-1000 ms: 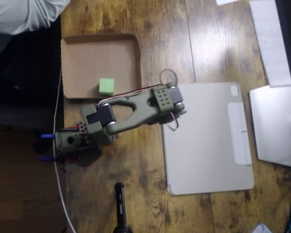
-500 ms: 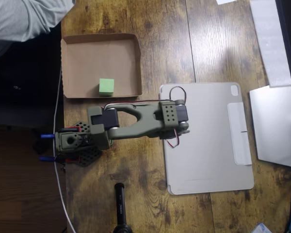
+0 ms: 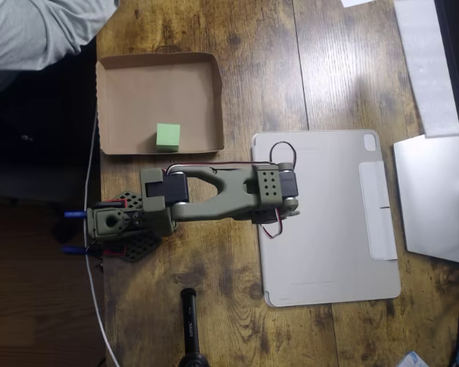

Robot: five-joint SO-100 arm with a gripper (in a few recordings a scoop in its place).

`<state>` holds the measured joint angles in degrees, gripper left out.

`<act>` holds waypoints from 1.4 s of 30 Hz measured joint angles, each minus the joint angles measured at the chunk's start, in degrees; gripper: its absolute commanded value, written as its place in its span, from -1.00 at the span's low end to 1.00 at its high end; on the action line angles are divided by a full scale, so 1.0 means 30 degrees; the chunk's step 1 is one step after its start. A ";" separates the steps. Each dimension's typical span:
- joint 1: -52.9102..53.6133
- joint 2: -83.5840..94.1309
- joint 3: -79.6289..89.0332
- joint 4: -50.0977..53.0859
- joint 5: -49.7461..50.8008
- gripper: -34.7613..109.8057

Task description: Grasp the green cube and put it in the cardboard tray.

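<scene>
The green cube [image 3: 167, 135] lies inside the cardboard tray [image 3: 122, 84], near the tray's lower rim, upright and free of any contact. Below the tray the olive-green arm [image 3: 222, 193] lies folded over the table, its elbow [image 3: 276, 186] over the left edge of the grey tablet case. My gripper [image 3: 159, 200] is folded back toward the base [image 3: 113, 223], a little below the tray's lower rim and apart from the cube. From above I cannot make out how its jaws stand.
A pale grey tablet case [image 3: 329, 222] covers the table right of the arm. A grey sleeve [image 3: 38, 30] shows at the top left. A black cylinder [image 3: 189, 321] lies at the bottom edge, a white cable [image 3: 92, 252] along the table's left edge, and grey devices [image 3: 436, 191] at right.
The arm has swung down in the picture, away from the tray's lower right corner, and its elbow has moved further over the tablet case. The cube has stayed where it was.
</scene>
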<state>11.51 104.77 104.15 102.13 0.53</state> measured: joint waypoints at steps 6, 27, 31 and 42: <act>-0.0029 0.0000 0.0059 0.0000 -0.0059 -0.52; -0.0352 -0.0088 0.0967 -0.0645 -0.0088 -0.52; -0.0352 -0.0059 0.0967 -0.0645 -0.0352 -0.52; -0.0352 -0.0146 0.0967 -0.0645 -0.0557 -0.52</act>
<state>10.46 104.33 107.05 100.20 -1.14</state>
